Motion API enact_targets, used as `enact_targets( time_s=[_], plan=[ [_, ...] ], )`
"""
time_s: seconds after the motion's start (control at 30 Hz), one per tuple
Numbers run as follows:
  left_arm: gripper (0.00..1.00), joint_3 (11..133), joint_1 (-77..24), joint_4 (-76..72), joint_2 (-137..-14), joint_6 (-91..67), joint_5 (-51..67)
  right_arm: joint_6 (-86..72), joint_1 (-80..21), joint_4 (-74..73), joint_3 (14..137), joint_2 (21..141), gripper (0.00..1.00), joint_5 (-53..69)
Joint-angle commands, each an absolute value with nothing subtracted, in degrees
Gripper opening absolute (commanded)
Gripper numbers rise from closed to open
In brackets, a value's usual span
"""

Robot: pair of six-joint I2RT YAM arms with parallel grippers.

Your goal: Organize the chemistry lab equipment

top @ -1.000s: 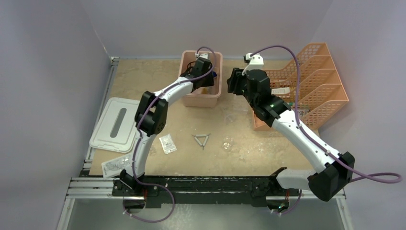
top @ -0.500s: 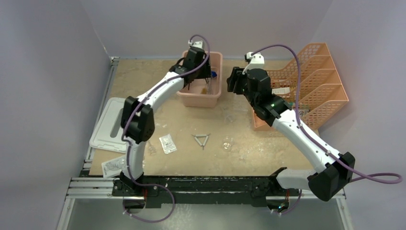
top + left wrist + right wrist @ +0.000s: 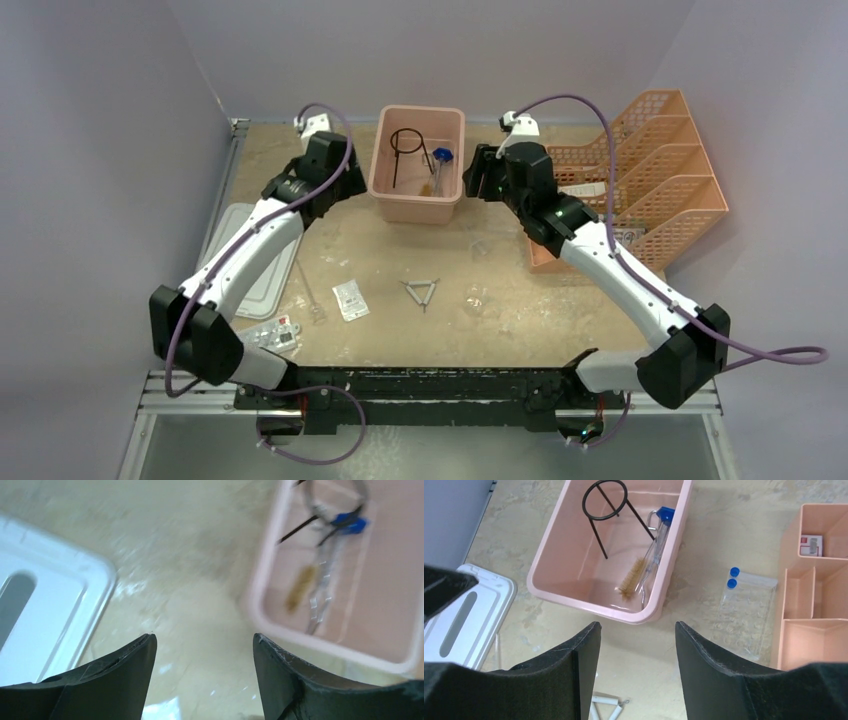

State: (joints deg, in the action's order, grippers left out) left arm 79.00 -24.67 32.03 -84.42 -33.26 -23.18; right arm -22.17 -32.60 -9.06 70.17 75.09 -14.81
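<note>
The black wire ring with stem (image 3: 600, 539) lies inside the pink tub (image 3: 555, 587). Its ring is toward the far wall and its legs slant back toward the near wall. Beside it, the metal tongs (image 3: 651, 562) run along the tub's length, with the blue tip at the far end. A small brush (image 3: 630, 580) lies against them on the same line.

Out on the table (image 3: 520, 310), the wire triangle (image 3: 420, 284) lies flat with one corner pointing at the arm bases. A white packet (image 3: 350, 299) lies near it to the left and a piece of clear glassware (image 3: 474, 298) near it to the right.

The left gripper (image 3: 202, 640) hangs over bare table between the tub and the white lid (image 3: 45, 610), fingers apart and holding nothing. The right gripper (image 3: 636, 625) hovers at the tub's right side, also spread and empty.

The step in hand is probably fetching the next loose piece. That calls for bringing an arm back toward the near edge. It must then go down until the fingertips almost touch the table and straddle the thin clear rod beside the white lid.
</note>
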Motion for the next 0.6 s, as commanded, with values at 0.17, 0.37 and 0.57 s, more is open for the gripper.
enact_targets(
  time_s=[0.17,0.37,0.57],
  plan=[
    [0.61,56.4,-19.1,45.9,-67.3,-45.7,-27.7,-25.9,-32.4,-10.0,72.9,75.7,0.57,-11.8],
    [0.51,47.8,-17.9,44.8,-64.6,-47.3,-25.5,-28.9,-32.4,-9.7,70.7,75.9,0.55,-9.4],
    [0.45,42.1,-16.5,40.5,-67.0,-49.6,-24.7,-28.8,-32.4,-8.4,69.6,75.5,0.54,-7.5]
  ],
)
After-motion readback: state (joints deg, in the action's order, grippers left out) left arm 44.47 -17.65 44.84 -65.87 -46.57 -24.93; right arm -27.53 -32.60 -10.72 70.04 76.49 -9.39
